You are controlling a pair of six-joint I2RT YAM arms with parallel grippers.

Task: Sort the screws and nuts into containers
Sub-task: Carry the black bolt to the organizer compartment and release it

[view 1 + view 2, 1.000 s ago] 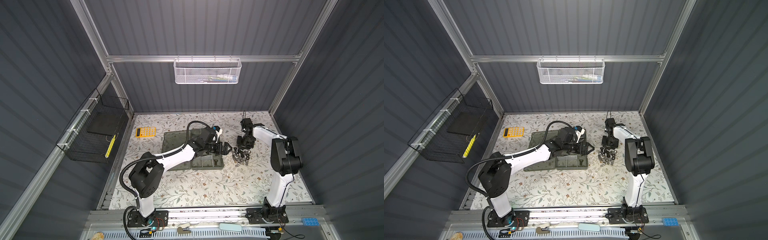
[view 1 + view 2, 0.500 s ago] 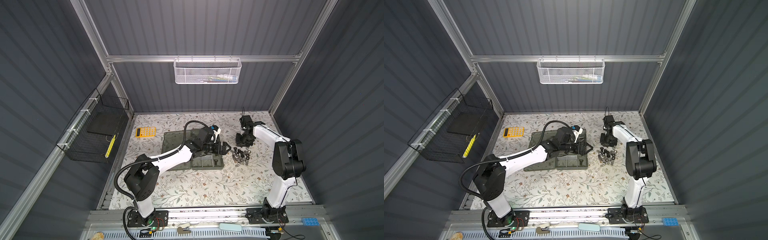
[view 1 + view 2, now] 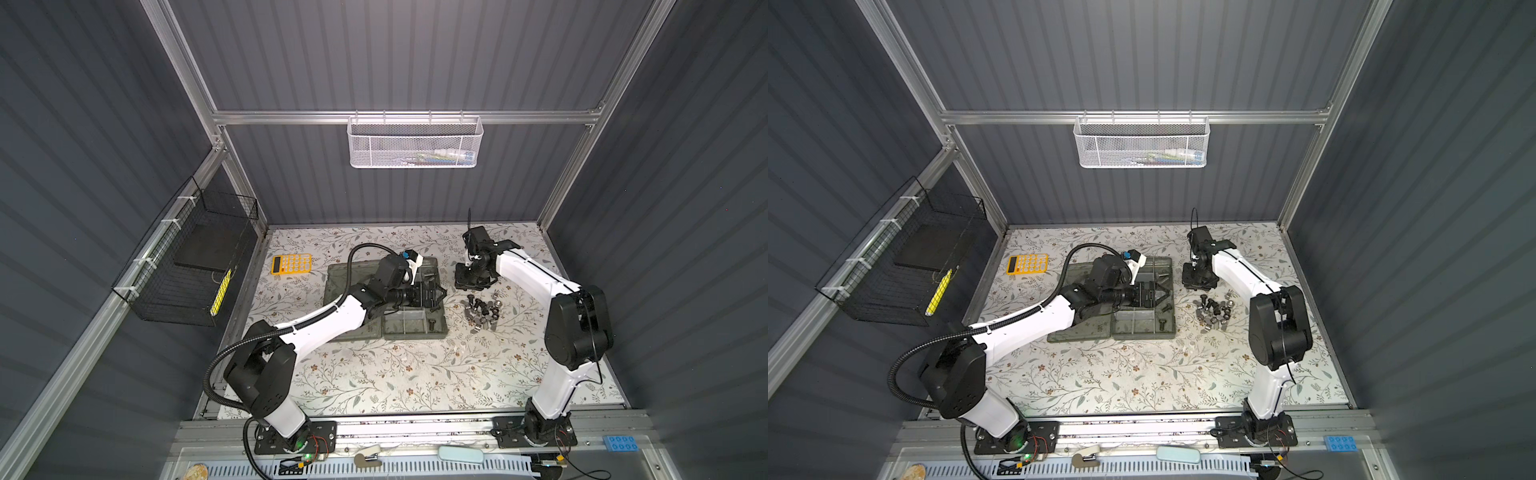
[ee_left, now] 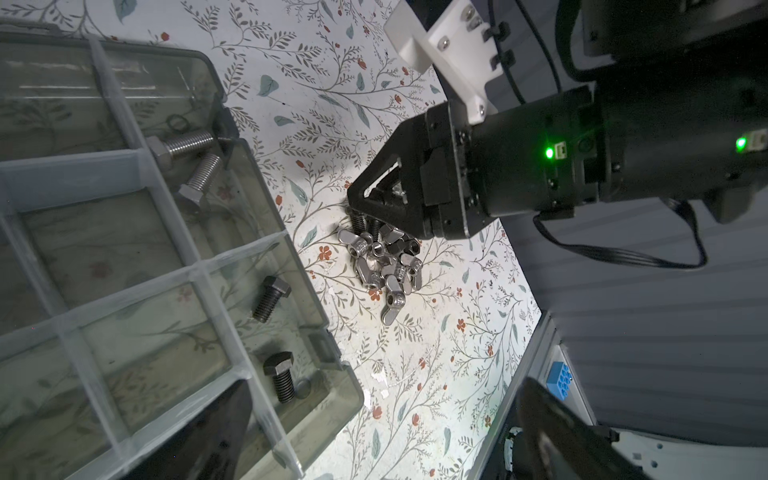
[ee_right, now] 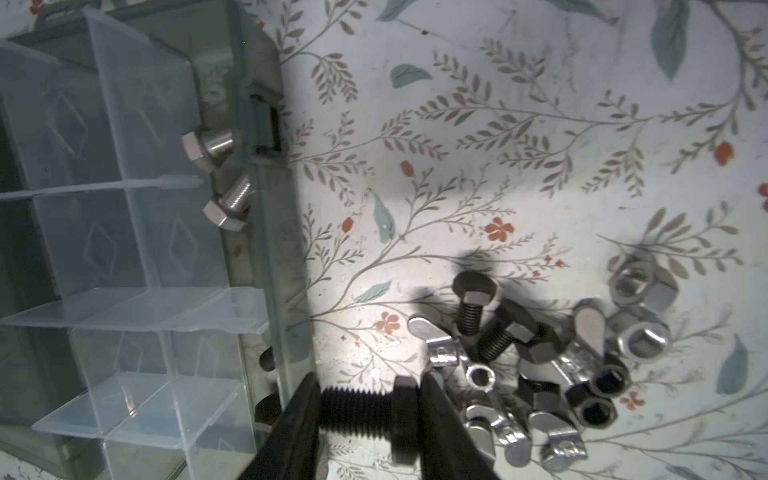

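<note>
Right wrist view: right gripper (image 5: 368, 399) pinching a black hex bolt (image 5: 357, 415), head to tip, at the edge of the pile (image 5: 561, 365).
Left gripper (image 3: 436, 295): spread wide, over the organizer case (image 4: 345, 395).
Cells (image 4: 104, 249): two silver hex bolts (image 4: 191, 166) in one edge cell; two black hex bolts (image 4: 270, 297) alongside.
Pile: wing nuts (image 5: 432, 349), hex nuts (image 5: 642, 343), black bolts (image 5: 473, 307), on floral tabletop (image 3: 395, 374) just beside the case.
Room: dark ribbed walls (image 3: 374, 62); white mesh basket (image 3: 415, 145); yellow calculator (image 3: 291, 264).
Open room: bare tabletop toward front rail (image 3: 415, 428).

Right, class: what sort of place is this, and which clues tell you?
Probably a robotics lab test cell: two white-and-black robot arms on a bench rail, grey ribbed wall panels in an aluminium frame.
</note>
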